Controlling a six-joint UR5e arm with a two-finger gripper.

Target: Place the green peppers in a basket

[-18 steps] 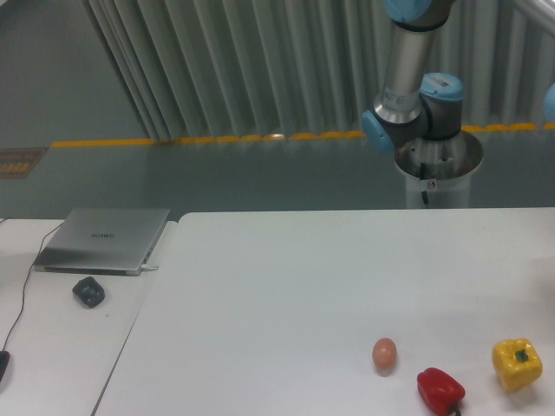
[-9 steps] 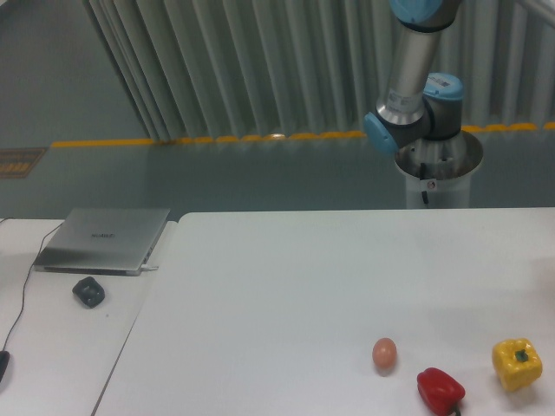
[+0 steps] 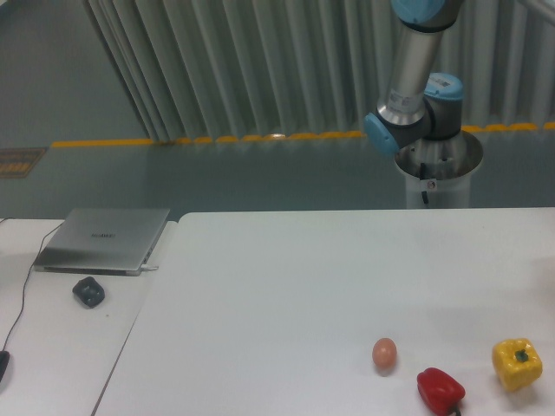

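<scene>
- Closed laptop point(image 3: 102, 239) on the left side table, a small dark lump point(image 3: 88, 291) just in front of it, a cable point(image 3: 17, 316) trailing toward the near edge.
- White table point(image 3: 286, 286) bare across its middle.
- Egg point(image 3: 384, 353), red pepper point(image 3: 440, 390) and yellow pepper point(image 3: 517, 363) in a row near the front right.
- Arm point(image 3: 414, 82) rising from its base behind the table; gripper out of frame, grip impossible to tell.
- Green pepper and basket nowhere visible.
</scene>
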